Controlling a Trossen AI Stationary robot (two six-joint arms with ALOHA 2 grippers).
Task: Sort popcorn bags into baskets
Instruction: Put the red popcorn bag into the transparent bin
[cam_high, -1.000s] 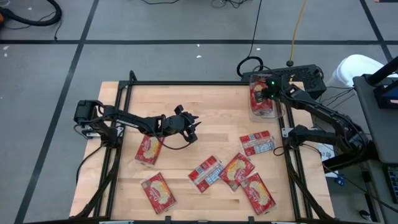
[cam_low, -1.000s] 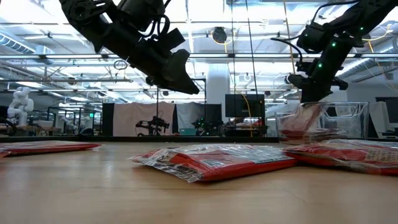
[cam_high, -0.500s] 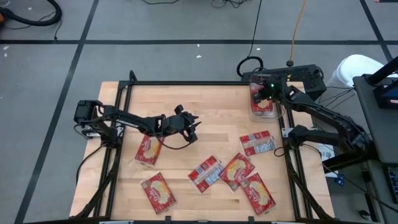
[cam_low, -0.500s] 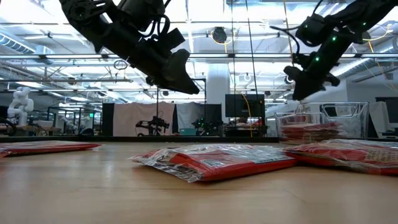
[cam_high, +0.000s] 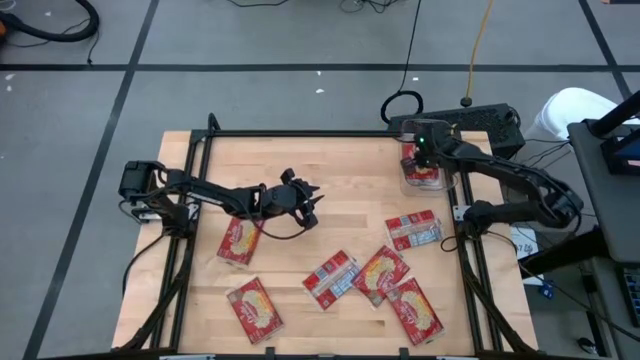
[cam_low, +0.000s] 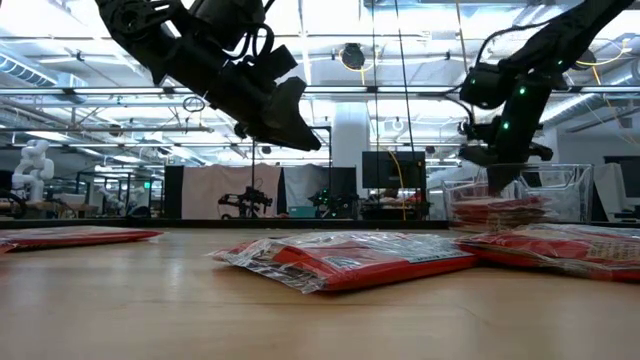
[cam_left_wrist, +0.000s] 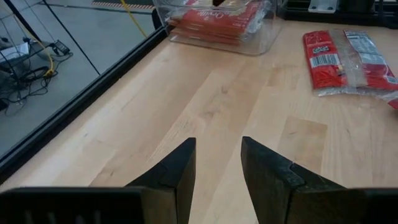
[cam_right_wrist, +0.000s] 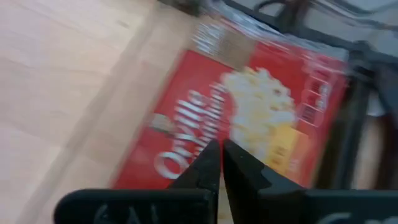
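Several red popcorn bags lie flat on the wooden table: one (cam_high: 238, 241) below my left arm, one (cam_high: 255, 308) at the near left, and a cluster (cam_high: 380, 274) at the near right. The clear basket (cam_low: 560, 190) stands at the far right corner with a stack of bags (cam_left_wrist: 214, 18) in it. My right gripper (cam_high: 420, 160) is shut and points steeply down into the basket, just over the top bag (cam_right_wrist: 261, 106). My left gripper (cam_left_wrist: 217, 168) hangs open and empty above the table's middle left. My right gripper's shut fingertips (cam_right_wrist: 211, 155) stand over the printed face of the top bag in the basket, coming from above. I cannot tell whether they touch it. That bag lies flat on the stack.
Black frame rails (cam_high: 200, 190) run along the table's sides. A large black case and cables (cam_high: 480, 120) lie just beyond the basket. One more bag (cam_high: 414, 231) lies near the right edge. Bare wood (cam_high: 340, 165) spans the far middle.
A bag that hung tilted under my right gripper now lies flat on the stack in the basket. My right gripper rose clear of it, then came back down into the basket.
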